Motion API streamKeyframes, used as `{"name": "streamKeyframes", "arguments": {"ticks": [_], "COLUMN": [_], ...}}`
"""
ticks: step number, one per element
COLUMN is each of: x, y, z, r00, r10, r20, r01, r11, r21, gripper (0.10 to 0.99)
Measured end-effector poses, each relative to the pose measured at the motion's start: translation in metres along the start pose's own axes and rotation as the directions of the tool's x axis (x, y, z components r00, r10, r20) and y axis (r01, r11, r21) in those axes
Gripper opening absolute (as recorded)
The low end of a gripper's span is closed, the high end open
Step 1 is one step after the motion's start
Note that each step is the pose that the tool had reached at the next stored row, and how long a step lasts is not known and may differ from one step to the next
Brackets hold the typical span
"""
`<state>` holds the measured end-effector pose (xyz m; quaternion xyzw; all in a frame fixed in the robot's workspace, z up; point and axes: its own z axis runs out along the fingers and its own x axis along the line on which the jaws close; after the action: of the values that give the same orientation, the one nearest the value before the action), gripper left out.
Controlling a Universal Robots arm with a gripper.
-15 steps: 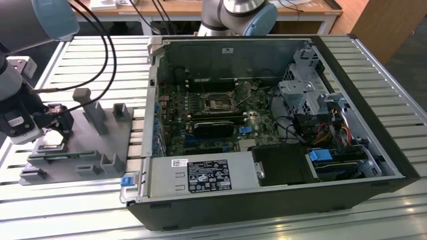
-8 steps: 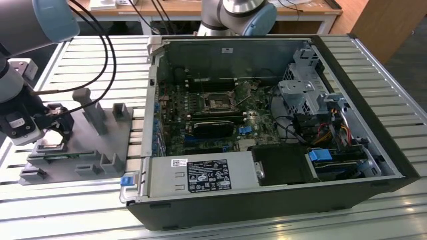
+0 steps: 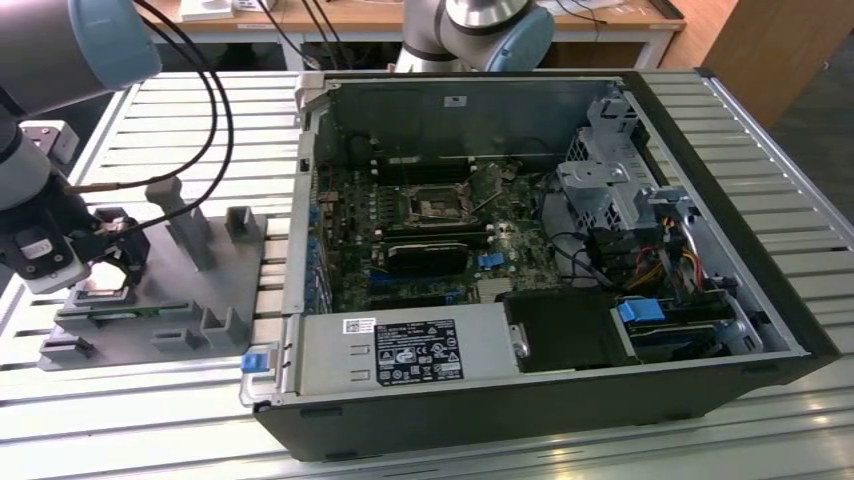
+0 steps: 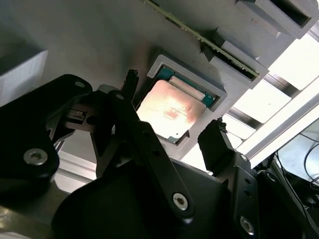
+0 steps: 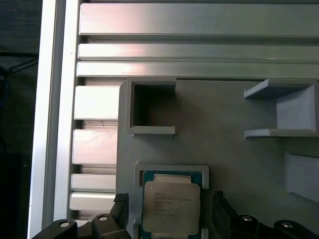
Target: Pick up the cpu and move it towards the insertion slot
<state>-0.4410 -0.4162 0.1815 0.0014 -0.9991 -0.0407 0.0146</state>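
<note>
Computer case (image 3: 534, 420), exterior view: it lies on its side with the panel off, which I take to be so the board faces up for access. The insertion slot (image 3: 434, 203) is a dark square in a silvery frame on that board. A grey fixture (image 3: 187, 300) sits on the slatted table (image 3: 747, 150) at the exterior view's left, well apart from the slot. The claw (image 3: 104, 275) hangs low over it.

Second wrist view: the claw (image 4: 172, 101) is spread, one finger on each side of the cpu (image 4: 167, 112), with neither pad visibly touching it. I read this as lined up for a pinch, not yet gripping.

First wrist view: the cpu (image 5: 171, 211) lies flat in a raised-rim pocket of the fixture (image 5: 224, 149), likely to keep it square for pickup. The claw (image 5: 170, 200) straddles it.
</note>
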Motion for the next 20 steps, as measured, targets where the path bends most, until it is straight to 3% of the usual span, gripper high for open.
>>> {"name": "streamKeyframes", "arguments": {"ticks": [4,5,10,11,15,20], "x": [0.0001,0.0001,0.0002,0.0003,0.0003,0.0004], "y": [0.0004,0.0004,0.0004,0.0004,0.0004,0.0004], "z": [0.0007,0.0009,0.0014,0.0014,0.0014,0.0013], "r00": [1.0000,1.0000,1.0000,1.0000,1.0000,1.0000], "r10": [0.000,0.000,0.000,0.000,0.000,0.000], "r20": [-0.0001,0.0000,0.0002,0.0002,0.0000,0.0002], "r01": [0.000,0.000,0.000,0.000,0.000,0.000], "r11": [1.0000,1.0000,1.0000,1.0000,1.0000,1.0000], "r21": [0.000,0.000,0.000,0.000,0.000,0.000], "gripper": [0.749,0.678,0.663,0.592,0.545,0.545]}}
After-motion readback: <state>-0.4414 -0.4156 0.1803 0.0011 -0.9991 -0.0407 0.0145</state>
